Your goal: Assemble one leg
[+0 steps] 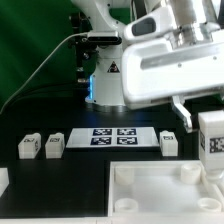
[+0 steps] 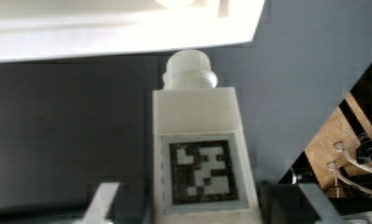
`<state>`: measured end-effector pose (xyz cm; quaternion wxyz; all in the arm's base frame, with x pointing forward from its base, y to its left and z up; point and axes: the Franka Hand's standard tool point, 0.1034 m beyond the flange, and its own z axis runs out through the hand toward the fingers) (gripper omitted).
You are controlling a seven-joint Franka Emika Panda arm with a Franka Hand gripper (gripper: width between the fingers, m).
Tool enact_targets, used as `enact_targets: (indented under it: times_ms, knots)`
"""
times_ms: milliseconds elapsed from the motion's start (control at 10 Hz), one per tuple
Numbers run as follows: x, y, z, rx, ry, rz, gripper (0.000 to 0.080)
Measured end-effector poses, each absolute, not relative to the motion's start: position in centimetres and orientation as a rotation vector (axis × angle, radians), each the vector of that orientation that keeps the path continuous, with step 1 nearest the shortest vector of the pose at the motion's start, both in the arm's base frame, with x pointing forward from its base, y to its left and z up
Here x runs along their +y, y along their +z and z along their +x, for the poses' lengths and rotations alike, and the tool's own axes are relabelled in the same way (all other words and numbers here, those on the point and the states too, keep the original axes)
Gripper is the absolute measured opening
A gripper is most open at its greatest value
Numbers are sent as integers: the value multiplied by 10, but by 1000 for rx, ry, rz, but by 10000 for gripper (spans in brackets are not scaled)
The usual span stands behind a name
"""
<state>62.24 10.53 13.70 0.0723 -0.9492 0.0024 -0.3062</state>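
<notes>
Claw [image 2: 197,205] clamped on a leg [image 2: 201,140] holds it above the white panel [image 1: 150,190]; next, its peg [image 2: 192,68] likely needs aligning over a corner socket [image 1: 184,173].

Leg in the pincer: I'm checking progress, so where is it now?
At the exterior view's right edge, the leg is held in the pincer over the white panel's far edge.

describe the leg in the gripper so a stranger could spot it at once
Find the large white square panel on the black table and look above its corner on the exterior view's right. The small white plastic leg with a black-and-white tag is upright there in the gripper; the three other legs sit on the table.
</notes>
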Motion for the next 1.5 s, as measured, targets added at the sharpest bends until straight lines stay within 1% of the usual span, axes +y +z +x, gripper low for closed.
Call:
enact_targets:
  times_ms: [100, 400, 900, 1300, 1500]
  knots:
    - [105, 130, 615, 12, -899, -2861, 291]
    - [108, 118, 607, 10, -865, -2871, 291]
    - [107, 100, 615, 27, -843, -2873, 291]
    - [106, 85, 612, 33, -818, -2880, 291]
    - [110, 85, 610, 38, -841, -2873, 291]
